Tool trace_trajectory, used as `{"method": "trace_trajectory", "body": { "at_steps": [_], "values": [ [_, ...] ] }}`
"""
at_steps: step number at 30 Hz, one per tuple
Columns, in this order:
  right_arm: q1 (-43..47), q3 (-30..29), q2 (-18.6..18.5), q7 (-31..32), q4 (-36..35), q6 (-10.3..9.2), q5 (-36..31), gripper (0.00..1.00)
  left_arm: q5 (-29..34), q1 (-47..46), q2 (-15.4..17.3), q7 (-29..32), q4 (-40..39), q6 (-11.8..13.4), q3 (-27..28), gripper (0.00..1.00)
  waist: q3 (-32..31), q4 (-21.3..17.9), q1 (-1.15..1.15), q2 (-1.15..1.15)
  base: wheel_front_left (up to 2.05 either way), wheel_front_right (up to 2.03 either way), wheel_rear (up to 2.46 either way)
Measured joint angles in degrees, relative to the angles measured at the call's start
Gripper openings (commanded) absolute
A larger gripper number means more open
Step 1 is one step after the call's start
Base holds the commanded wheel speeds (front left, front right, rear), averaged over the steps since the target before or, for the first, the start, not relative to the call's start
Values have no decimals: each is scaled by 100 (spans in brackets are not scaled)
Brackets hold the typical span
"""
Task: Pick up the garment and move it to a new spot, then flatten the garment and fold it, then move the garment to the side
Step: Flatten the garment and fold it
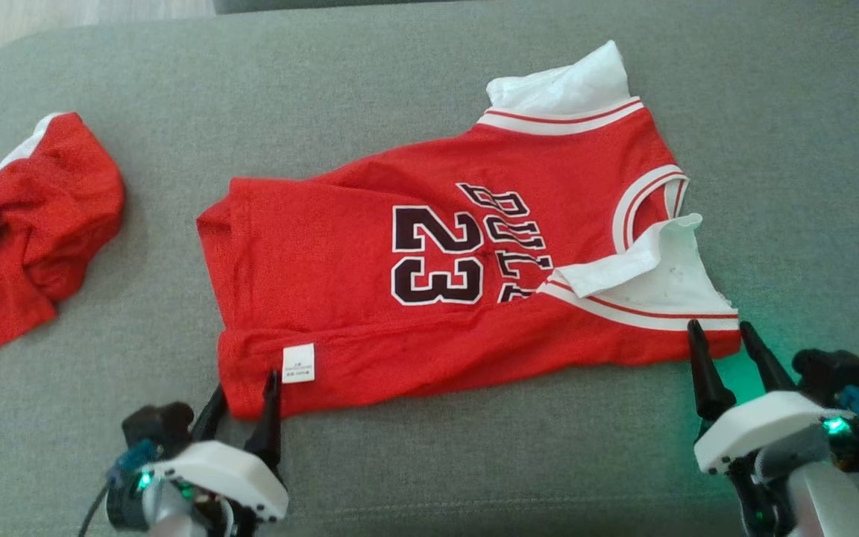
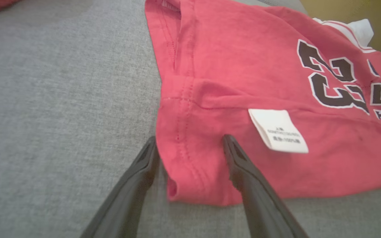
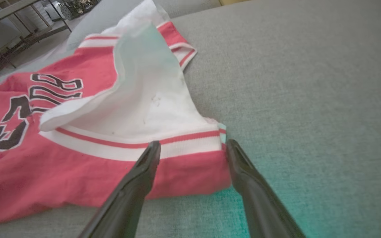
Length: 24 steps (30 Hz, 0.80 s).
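The garment [image 1: 370,246] is a red jersey with a black 23, white sleeves and a white care label [image 1: 298,363], lying partly folded on the grey cushion. My left gripper [image 1: 247,395] stands open at its near left corner [image 2: 190,172], fingers straddling the hem. My right gripper [image 1: 720,335] is open at the near right corner [image 3: 190,168], one finger over the red-and-white trim, the other on the cushion just beside the edge. Neither holds cloth.
A second red garment [image 1: 23,224] lies crumpled at the left edge of the grey cushion [image 1: 370,82]. Pale floor shows at the far left corner [image 1: 42,15]. A shelf frame [image 3: 8,23] shows beyond the cushion.
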Motion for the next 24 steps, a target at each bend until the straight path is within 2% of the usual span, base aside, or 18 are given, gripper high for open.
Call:
{"method": "trace_trajectory", "body": {
  "at_steps": [1,2,3,4,6,7,9,17,24],
  "values": [
    [-66,-4,0,26,121,0,31,100,-42,-82,-10,13,94,-53,-10,94,29,4,0,0,0,0,0],
    [-129,-4,1,49,238,0,66,100,-77,-160,-14,44,166,-109,-15,45,53,4,0,0,0,0,0],
    [-187,-3,2,49,338,0,105,100,-136,-241,-22,46,250,-163,-12,11,74,3,0,0,0,0,0],
    [-245,-11,4,73,447,0,143,100,-211,-322,-31,60,334,-209,-13,0,92,1,0,0,0,0,0],
    [-344,-5,12,125,619,0,240,100,-288,-455,-25,156,491,-297,-24,0,125,-6,0,0,0,0,0],
    [-382,0,15,130,669,0,323,55,-312,-503,-34,168,542,-325,-29,0,140,-6,0,0,0,0,0],
    [-467,46,13,145,738,0,458,0,-342,-538,-27,157,609,-375,-31,0,160,-14,0,0,0,0,0],
    [-480,180,10,-12,745,0,847,0,-342,-527,30,-16,605,-419,-63,0,122,-8,0,0,0,0,0],
    [335,74,35,-20,-23,0,927,0,-341,-192,266,65,79,-313,-64,0,-20,-82,0,0,0,0,0]
  ]
}}
